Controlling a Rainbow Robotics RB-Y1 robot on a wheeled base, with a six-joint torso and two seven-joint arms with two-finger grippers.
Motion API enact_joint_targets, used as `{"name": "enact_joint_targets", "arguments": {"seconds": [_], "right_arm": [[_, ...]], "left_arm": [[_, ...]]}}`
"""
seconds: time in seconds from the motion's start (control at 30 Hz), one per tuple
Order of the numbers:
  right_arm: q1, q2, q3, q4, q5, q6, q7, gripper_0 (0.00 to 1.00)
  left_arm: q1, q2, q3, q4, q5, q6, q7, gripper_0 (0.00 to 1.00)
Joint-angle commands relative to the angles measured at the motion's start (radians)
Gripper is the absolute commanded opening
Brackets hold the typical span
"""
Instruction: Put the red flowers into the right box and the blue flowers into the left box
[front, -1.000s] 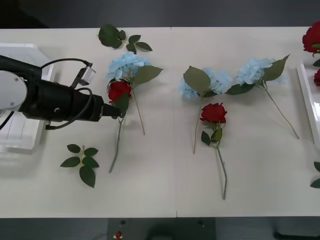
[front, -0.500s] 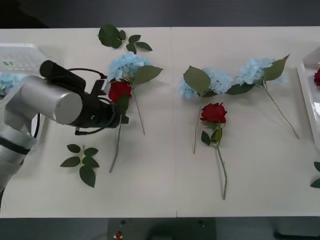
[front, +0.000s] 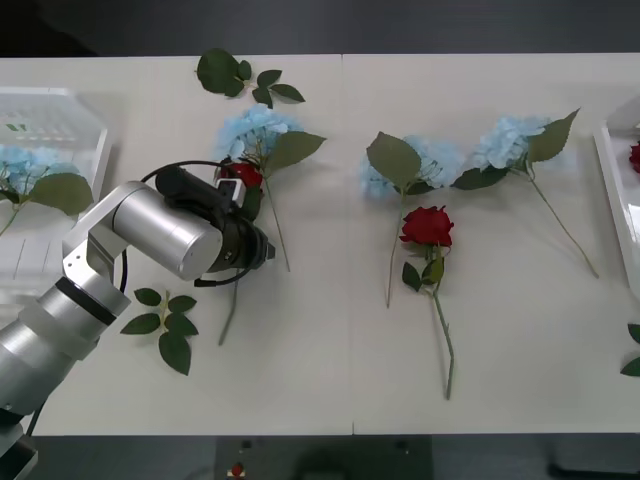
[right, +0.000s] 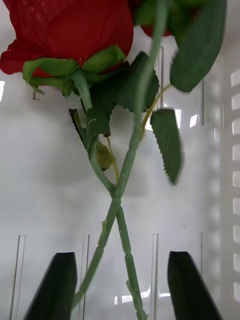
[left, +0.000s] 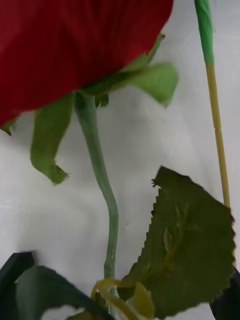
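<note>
A red flower (front: 243, 173) lies on the table beside a blue flower (front: 255, 130). My left gripper (front: 252, 250) is down over its stem (left: 97, 150), open, with the stem between the black fingers (left: 15, 275). A second red flower (front: 427, 226) lies mid-table, below two more blue flowers (front: 432, 163) (front: 510, 140). The left box (front: 60, 110) holds a blue flower (front: 25, 162). My right gripper (right: 122, 285) hangs open over the right box (right: 45, 200), where red flowers (right: 70, 30) lie with crossed stems. The front view has the right box (front: 612, 195) at its right edge.
Bloomless leaf sprigs (front: 165, 325) lie at the back left (front: 240, 75), at the front left by my left arm and at the right edge (front: 633, 360). The left forearm (front: 70, 310) stretches over the table's front left. Bare table lies along the front.
My left arm has swung off the left box, uncovering the blue flower in it, and turned down onto the rose's stem. A red rose at the far right has left the front view.
</note>
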Motion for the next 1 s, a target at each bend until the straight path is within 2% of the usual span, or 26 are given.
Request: {"name": "enact_joint_targets", "arguments": {"seconds": [0.03,0.07,0.1,0.13,0.3,0.43,0.73,0.87,1.0], "right_arm": [[-0.033,-0.043,-0.029,0.0,0.013,0.054,-0.013,0.82],[-0.042,-0.054,-0.029,-0.009,0.013,0.087,-0.01,0.84],[-0.053,-0.061,-0.029,-0.021,0.013,0.12,-0.01,0.86],[-0.065,-0.069,-0.029,-0.033,0.013,0.16,-0.013,0.87],[-0.142,-0.106,-0.029,-0.113,-0.028,0.371,-0.032,0.9],[-0.192,-0.126,-0.022,-0.228,-0.022,0.509,-0.142,0.92],[-0.289,-0.135,0.155,-0.507,0.099,0.534,-0.405,0.92],[-0.347,-0.098,0.232,-0.538,0.15,0.532,-0.477,0.92],[-0.378,-0.031,0.26,-0.515,0.206,0.525,-0.481,0.92]], "left_arm": [[-0.042,-0.002,0.002,0.03,-0.023,-0.037,-0.029,0.52],[-0.042,-0.002,0.002,0.031,-0.025,-0.041,-0.031,0.24],[-0.042,-0.002,0.002,0.031,-0.025,-0.041,-0.033,0.09],[-0.042,-0.002,0.004,0.031,-0.025,-0.041,-0.033,0.0],[-0.042,0.003,0.004,0.031,-0.014,-0.053,-0.036,0.0],[-0.042,0.018,0.004,-0.003,0.015,-0.055,-0.036,0.0],[-0.041,0.124,0.036,-0.193,0.212,-0.013,-0.031,0.0],[-0.039,0.152,0.122,-0.311,0.314,0.077,-0.036,0.0],[-0.033,0.15,0.234,-0.415,0.417,0.149,-0.034,0.0]]}}
